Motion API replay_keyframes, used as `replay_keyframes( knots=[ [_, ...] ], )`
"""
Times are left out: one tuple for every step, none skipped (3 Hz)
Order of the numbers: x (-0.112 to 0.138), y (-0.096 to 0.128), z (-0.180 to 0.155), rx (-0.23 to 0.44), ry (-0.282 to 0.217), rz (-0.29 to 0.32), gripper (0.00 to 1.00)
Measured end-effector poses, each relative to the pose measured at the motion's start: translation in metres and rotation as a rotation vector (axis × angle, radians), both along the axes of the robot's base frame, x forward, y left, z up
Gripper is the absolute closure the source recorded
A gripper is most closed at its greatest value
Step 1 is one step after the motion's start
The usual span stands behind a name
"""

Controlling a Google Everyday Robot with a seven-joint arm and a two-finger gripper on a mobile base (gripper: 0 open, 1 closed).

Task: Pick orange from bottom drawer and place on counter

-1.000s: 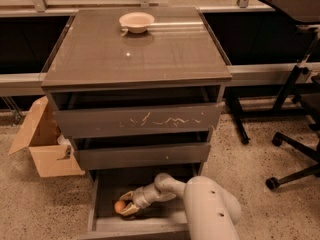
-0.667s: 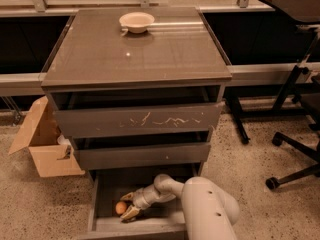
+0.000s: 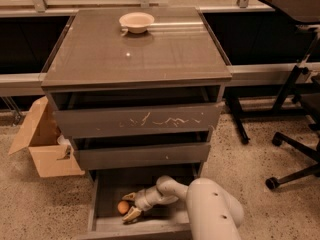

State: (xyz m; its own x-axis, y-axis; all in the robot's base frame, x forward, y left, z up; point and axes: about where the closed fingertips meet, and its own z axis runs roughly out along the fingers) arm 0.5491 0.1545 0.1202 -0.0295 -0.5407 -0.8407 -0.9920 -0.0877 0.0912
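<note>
Your hand (image 3: pixel 126 207), the pale two-finger end of the white robot arm (image 3: pixel 212 211), is down inside the pulled-out bottom drawer (image 3: pixel 103 194), the lowest dark grey-brown tray of the three-drawer cabinet. Its fingers (image 3: pixel 132 215) are spread apart, one toward the back of the drawer and one toward the front, and the small round orange fruit (image 3: pixel 122 207) sits between their tips on the drawer floor. You have the hand released, not clamped: the orange lies at the mouth of the fingers, close to both, and you cannot tell from this view whether either tip touches it. The arm reaches in from the right front corner of the drawer, its bulky rounded shell covering that corner.

Above it, the middle drawer (image 3: pixel 142 155) and the top drawer with pale scratch marks on its front panel (image 3: pixel 136 121) are pushed in. The glossy grey-brown flat counter (image 3: pixel 150 61) on top of the cabinet carries a shallow cream bowl (image 3: pixel 136 21) near its back edge, a little left of centre, with a streak of glare beside it.

On the speckled floor (image 3: pixel 250 154), an open brown cardboard box (image 3: pixel 44 151) stands just beside the cabinet on one side, and the black legs of a wheeled office chair (image 3: pixel 295 171) stand well apart on the other.
</note>
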Motion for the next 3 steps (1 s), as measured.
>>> replay_keyframes(
  knots=[
    [-0.004, -0.004, 0.003, 0.02, -0.015, -0.012, 0.61],
    [-0.006, -0.008, 0.006, 0.043, -0.022, -0.018, 0.84],
    [-0.009, -0.019, 0.046, 0.124, -0.104, 0.005, 1.0]
  ],
)
